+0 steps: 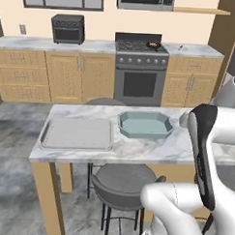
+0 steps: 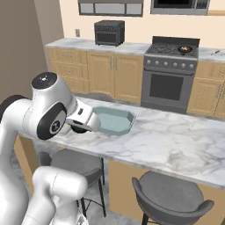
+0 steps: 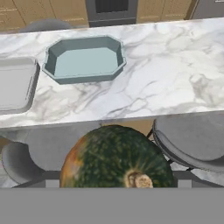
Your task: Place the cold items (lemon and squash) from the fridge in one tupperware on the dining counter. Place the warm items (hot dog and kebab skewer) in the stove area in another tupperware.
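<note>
A dark green squash (image 3: pixel 116 157) with an orange patch and a pale stem scar sits close up in the hand view, between the fingers of my gripper (image 3: pixel 118 184), which is shut on it. It hangs over the stools, just short of the dining counter's (image 1: pixel 137 150) front edge. A teal eight-sided tupperware (image 3: pixel 85 59) (image 1: pixel 145 124) (image 2: pixel 115 119) stands empty on the counter beyond it. A flat grey tupperware (image 1: pixel 77 133) (image 3: pixel 15 83), also empty, lies to its left. The lemon is out of view.
Grey stools (image 1: pixel 124 182) (image 2: pixel 169 197) (image 3: pixel 192 140) stand under the counter's near side. Behind the counter is the stove (image 1: pixel 141 67) (image 2: pixel 169 66) with a pan (image 1: pixel 152 44) (image 2: pixel 184 48) on it, and a toaster oven (image 1: pixel 68 28) sits on the back counter.
</note>
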Tool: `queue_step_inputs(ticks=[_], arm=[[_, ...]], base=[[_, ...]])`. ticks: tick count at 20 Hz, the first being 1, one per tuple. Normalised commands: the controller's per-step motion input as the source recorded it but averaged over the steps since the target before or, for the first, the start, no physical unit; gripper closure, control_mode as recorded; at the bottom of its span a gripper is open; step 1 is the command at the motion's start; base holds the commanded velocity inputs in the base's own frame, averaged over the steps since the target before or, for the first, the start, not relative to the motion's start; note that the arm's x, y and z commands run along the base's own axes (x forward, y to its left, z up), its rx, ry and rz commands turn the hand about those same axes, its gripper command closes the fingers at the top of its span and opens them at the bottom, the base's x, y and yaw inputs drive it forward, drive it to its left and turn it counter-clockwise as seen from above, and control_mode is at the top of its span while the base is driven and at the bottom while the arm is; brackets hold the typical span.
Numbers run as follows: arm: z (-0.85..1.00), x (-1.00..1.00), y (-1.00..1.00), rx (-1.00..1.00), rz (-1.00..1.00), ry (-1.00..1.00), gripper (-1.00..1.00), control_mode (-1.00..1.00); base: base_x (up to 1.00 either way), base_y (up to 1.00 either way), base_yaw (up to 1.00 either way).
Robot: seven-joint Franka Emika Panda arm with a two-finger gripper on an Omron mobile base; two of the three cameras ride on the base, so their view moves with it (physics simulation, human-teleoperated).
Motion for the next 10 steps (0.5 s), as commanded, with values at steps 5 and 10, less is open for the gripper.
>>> queue_step_inputs(ticks=[5, 10], arm=[[0.00, 0.40, 0.07, 0.03, 0.00, 0.14, 1.00, -1.00], [-0.03, 1.00, 0.19, 0.05, 0.00, 0.37, 1.00, -1.00]], base=[[0.60, 0.07, 0.01], [0.00, 0.00, 0.00]])
